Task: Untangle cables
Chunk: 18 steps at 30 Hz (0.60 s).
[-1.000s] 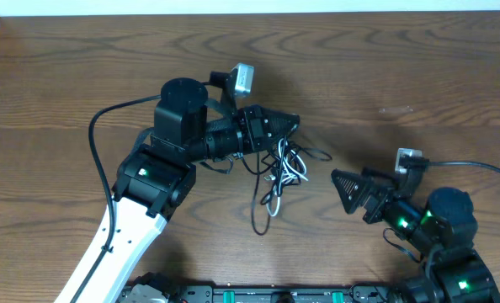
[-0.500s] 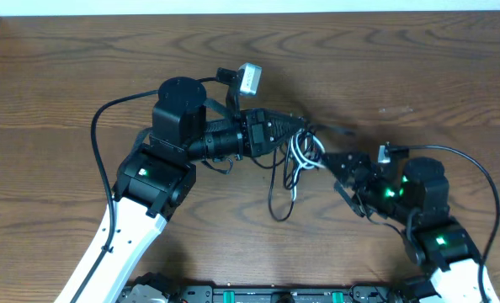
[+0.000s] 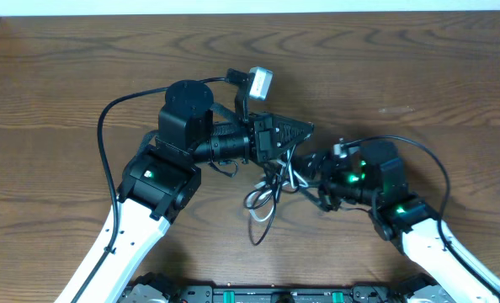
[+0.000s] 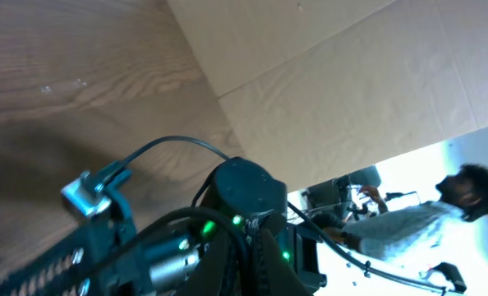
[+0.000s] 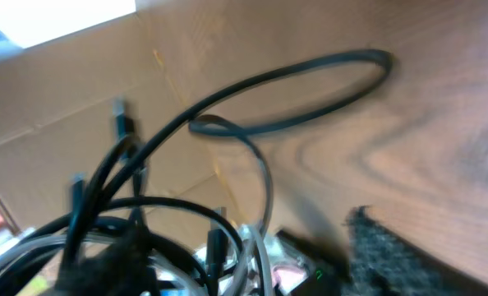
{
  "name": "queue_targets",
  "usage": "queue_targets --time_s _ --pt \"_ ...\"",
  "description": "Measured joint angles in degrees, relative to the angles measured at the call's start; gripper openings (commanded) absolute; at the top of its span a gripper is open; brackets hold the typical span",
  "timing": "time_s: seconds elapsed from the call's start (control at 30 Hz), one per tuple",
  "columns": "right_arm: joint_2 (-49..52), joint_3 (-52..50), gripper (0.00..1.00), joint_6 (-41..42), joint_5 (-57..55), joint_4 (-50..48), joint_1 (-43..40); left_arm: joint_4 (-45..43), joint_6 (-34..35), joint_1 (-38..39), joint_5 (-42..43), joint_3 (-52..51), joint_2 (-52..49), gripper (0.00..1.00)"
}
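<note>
Wooden bench (image 3: 452, 76), left hand (image 3: 303, 135) clamped on the lifted cables (image 3: 271, 181); right hand (image 3: 311, 165) has swung into the tangle, grip unclear, probably to tease strands apart.

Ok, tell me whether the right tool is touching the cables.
Cannot tell. Overhead, the right tool overlaps the cables; the right wrist view is too blurred to show contact or gap.

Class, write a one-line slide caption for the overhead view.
Left end effector grips tangled black and white cables over a wooden table; right end effector reaches into the bundle.
</note>
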<state>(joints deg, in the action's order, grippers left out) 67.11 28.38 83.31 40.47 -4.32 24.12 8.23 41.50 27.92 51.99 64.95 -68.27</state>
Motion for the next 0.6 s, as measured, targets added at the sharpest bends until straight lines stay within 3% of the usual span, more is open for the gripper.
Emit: queue_targets --time_s 0.2,0.37,0.43,0.6 --pt "1.5 -0.1 0.01 1.3 0.2 -4.9 1.0 -0.7 -1.5 0.0 0.3 0.0 0.0 0.08" --pt "1.5 -0.3 0.01 -0.4 -1.1 -13.1 1.1 1.2 -2.0 0.0 0.5 0.0 0.0 0.09" --pt "1.5 -0.3 0.01 -4.1 -2.8 -15.1 1.1 2.4 -2.4 0.0 0.5 0.0 0.0 0.17" --pt "1.5 -0.3 0.01 -16.6 -8.0 -15.5 1.1 5.2 -4.7 0.0 0.5 0.0 0.0 0.5"
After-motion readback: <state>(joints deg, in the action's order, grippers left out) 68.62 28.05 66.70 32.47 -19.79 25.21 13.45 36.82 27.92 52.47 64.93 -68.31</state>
